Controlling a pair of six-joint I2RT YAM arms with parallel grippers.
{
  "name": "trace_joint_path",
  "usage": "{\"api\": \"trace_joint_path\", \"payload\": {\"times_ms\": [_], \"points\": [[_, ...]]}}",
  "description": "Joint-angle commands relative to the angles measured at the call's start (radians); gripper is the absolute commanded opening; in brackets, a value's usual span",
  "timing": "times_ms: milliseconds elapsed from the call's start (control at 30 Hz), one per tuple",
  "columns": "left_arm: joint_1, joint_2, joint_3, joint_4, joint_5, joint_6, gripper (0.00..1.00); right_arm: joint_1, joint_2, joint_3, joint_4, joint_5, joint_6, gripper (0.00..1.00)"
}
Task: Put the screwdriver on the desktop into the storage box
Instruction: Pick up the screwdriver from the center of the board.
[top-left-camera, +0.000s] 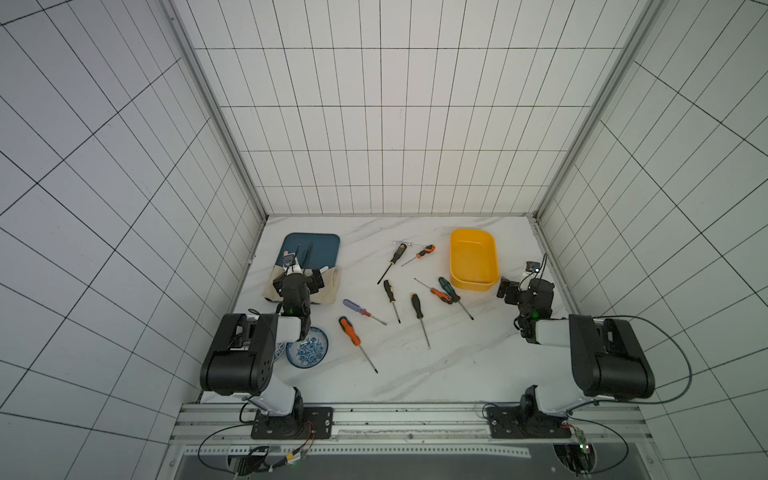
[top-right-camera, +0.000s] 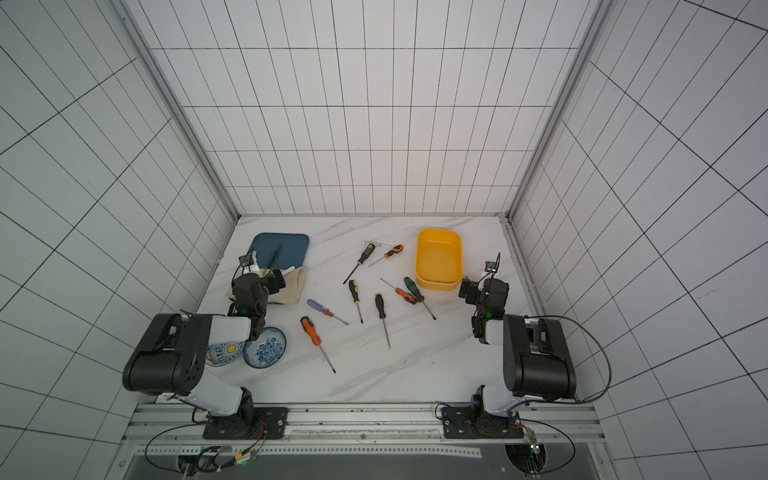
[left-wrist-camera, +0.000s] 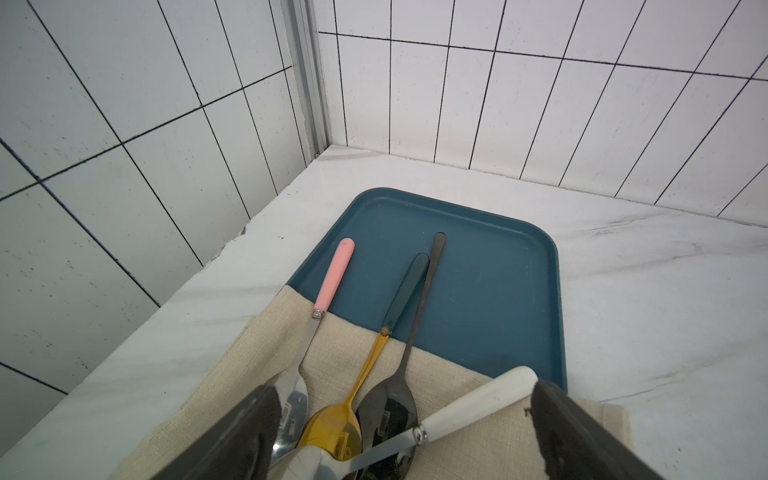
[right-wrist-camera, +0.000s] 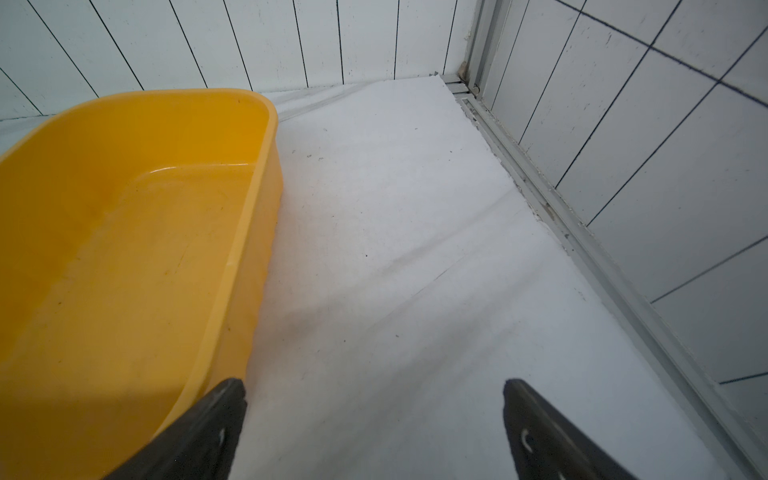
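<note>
Several screwdrivers lie loose on the white marble desktop (top-left-camera: 457, 353). Among them are a large orange one (top-left-camera: 348, 330) at the front, a purple one (top-left-camera: 353, 306) and a green one (top-left-camera: 449, 289) beside the storage box. The yellow storage box (top-left-camera: 473, 259) (top-right-camera: 439, 259) (right-wrist-camera: 124, 249) stands empty at the back right. My right gripper (top-left-camera: 507, 286) (right-wrist-camera: 374, 384) is open over bare tabletop just right of the box's near corner. My left gripper (top-left-camera: 313, 278) (left-wrist-camera: 405, 388) is open above spoons on a cloth, far left of the screwdrivers.
A dark blue tray (top-left-camera: 311, 247) (left-wrist-camera: 478, 270) sits at the back left with a beige cloth (top-left-camera: 328, 286) and several spoons (left-wrist-camera: 332, 432) over its near edge. A blue-patterned plate (top-left-camera: 309, 353) and bowl (top-right-camera: 224, 353) stand by the left arm. Tiled walls close in three sides.
</note>
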Motion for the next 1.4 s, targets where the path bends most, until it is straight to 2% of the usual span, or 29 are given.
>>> {"api": "trace_joint_path", "payload": {"times_ms": [0,333,467,600,667,767,867,933,1000,1033,1067,1167,1267,1367], "points": [[0.005,-0.008,0.005,0.01,-0.004,-0.006,0.98,-0.009,0.0,0.038,-0.006,-0.012,0.012,0.99],[0.001,-0.017,0.005,0.004,-0.015,-0.003,0.97,-0.009,-0.019,0.038,-0.011,-0.015,0.013,0.99],[-0.033,-0.083,0.091,-0.204,-0.127,-0.001,0.97,-0.009,-0.141,0.113,-0.276,0.012,0.043,0.99],[-0.078,-0.121,0.206,-0.379,-0.246,0.0,0.98,-0.01,-0.228,0.169,-0.424,0.01,0.108,0.99],[-0.083,-0.152,0.238,-0.437,-0.295,-0.085,0.98,-0.01,-0.268,0.202,-0.488,-0.017,0.133,0.99],[-0.068,-0.198,0.303,-0.586,-0.289,-0.249,0.98,-0.01,-0.316,0.273,-0.618,-0.027,0.221,0.99],[0.004,-0.24,0.381,-0.817,-0.15,-0.541,0.98,-0.017,-0.347,0.393,-0.848,-0.022,0.385,0.99],[0.065,-0.255,0.389,-0.895,-0.016,-0.746,0.98,-0.039,-0.351,0.478,-1.06,0.0,0.6,0.99],[0.127,-0.254,0.36,-0.867,0.175,-0.855,0.98,-0.077,-0.337,0.489,-1.051,-0.169,0.625,0.99],[0.151,-0.252,0.341,-0.827,0.281,-0.864,0.98,-0.09,-0.324,0.495,-1.042,-0.257,0.63,1.0],[0.165,-0.253,0.334,-0.815,0.369,-0.863,0.96,-0.094,-0.31,0.503,-1.044,-0.32,0.629,0.95],[0.141,-0.273,0.352,-0.872,0.452,-0.829,0.9,-0.081,-0.274,0.521,-1.059,-0.486,0.608,0.82],[0.074,-0.309,0.403,-1.01,0.429,-0.761,0.9,-0.019,-0.269,0.532,-1.123,-0.485,0.556,0.78],[0.006,-0.347,0.431,-1.126,0.413,-0.731,0.9,0.07,-0.272,0.545,-1.204,-0.41,0.488,0.78]]}}
